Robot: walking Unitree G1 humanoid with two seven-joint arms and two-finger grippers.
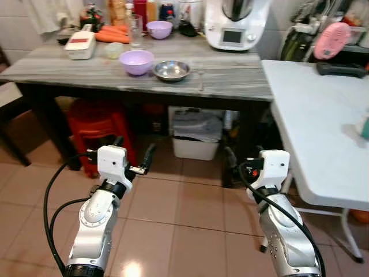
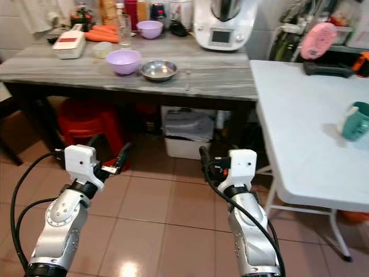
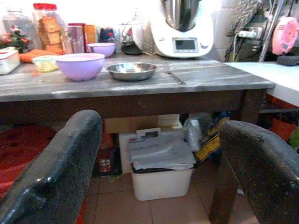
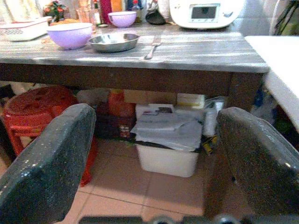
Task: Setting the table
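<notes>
Meanwhile both grippers, left (image 1: 134, 154) and right (image 2: 203, 157), hung empty with jaws spread above the floor, well short of the counter (image 1: 230, 78) where a steel bowl (image 1: 171, 70) sat beside a purple bowl (image 1: 136, 62).

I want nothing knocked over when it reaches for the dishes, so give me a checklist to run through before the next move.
1. Left hand open and holding nothing: ok.
2. Right hand open and holding nothing: ok.
3. Steel bowl near the front edge of the grey table, nothing stacked in it: ok.
4. Purple bowl stands just left of the steel bowl, close enough to get nudged: not ok.
5. Fork lies flat to the right of the steel bowl, apart from it: ok.
6. Hands within reach of the dishes: not ok, both hang over the floor, short of the table.
</notes>
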